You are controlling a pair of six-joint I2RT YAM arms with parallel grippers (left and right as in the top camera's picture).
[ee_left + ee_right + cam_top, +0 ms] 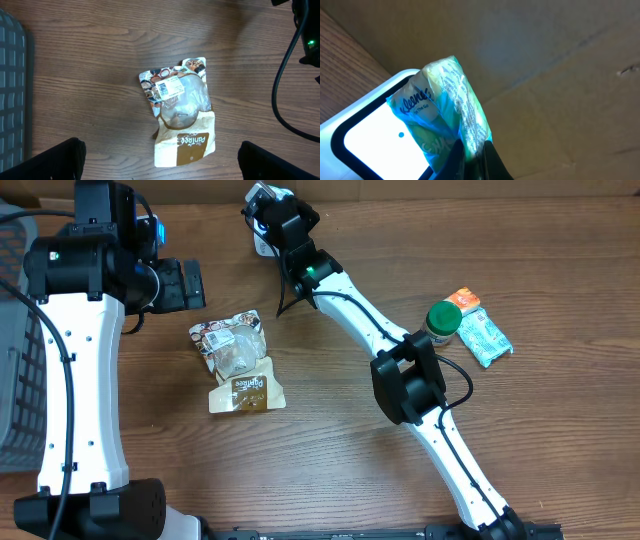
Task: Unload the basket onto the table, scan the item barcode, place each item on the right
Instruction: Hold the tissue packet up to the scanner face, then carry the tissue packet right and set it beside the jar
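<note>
Two arms work over the wooden surface (300,470). The right hand (472,162) is clamped shut on one pack of tissues (445,100), pinching its lower end between the fingers and holding it up just in front of the pale window of one white scanner (370,130), which stands at the far edge of the surface against a cardboard wall (545,60); whether pack and scanner touch cannot be told. The left hand (183,284) is spread wide and grips nothing, its two dark fingers (55,160) showing at the lower corners of the wrist view. It hangs above one snack pouch (180,117), which lies flat near the middle of the surface with a white label and clear window towards its top and a brown band at its bottom. Off to the right, well apart from the pouch, sit three more things close together: one jar with a green lid (443,320), one orange packet (465,300) just behind it, and one pale teal packet (485,338) beside it. One grey basket (15,380) lies at the left edge
</note>
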